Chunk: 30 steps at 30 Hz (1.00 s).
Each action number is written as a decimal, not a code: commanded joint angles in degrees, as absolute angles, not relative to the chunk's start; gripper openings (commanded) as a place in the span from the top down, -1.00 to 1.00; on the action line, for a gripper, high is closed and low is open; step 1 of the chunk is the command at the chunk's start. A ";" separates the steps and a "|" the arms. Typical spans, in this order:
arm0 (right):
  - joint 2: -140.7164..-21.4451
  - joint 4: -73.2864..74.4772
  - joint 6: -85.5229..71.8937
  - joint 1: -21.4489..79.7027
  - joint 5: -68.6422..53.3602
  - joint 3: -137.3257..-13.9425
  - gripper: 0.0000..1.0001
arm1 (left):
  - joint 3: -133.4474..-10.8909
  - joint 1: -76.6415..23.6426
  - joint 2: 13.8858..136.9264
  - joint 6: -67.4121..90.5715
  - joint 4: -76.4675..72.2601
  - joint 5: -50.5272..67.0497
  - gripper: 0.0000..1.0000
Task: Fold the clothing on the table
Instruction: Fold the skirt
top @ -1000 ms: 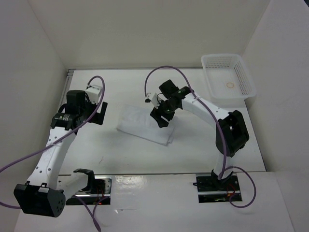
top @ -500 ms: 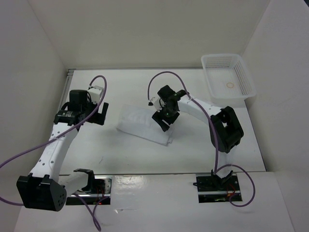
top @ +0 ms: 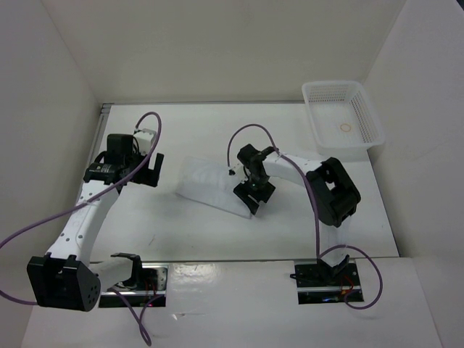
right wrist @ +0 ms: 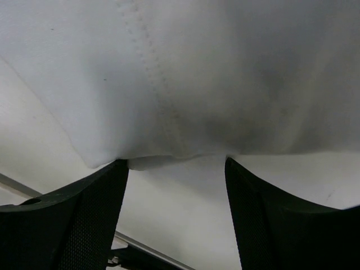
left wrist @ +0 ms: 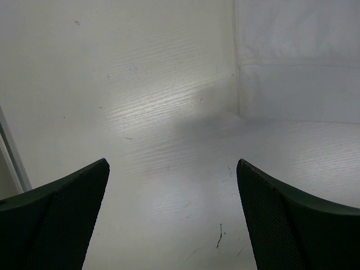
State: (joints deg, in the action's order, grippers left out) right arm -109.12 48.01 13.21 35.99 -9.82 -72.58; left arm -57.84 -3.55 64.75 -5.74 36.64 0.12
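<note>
The right gripper (top: 254, 197) stands open astride the basket-side hem of the clothing (top: 206, 181) — a flat rectangle on the table (top: 181, 232), well left of the basket (top: 313, 116). Likely mid-fold: next, pinch that hem — then carry it across.

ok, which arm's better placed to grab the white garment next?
Right. The right pincer, open, sits at the edge of the thin white fabric garment; the left pincer hangs open over white tabletop beside it.
</note>
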 commanded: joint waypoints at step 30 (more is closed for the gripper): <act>-115.50 31.97 20.57 29.62 19.26 -84.10 -0.46 | -58.01 -3.34 67.41 -4.75 35.77 1.66 -1.00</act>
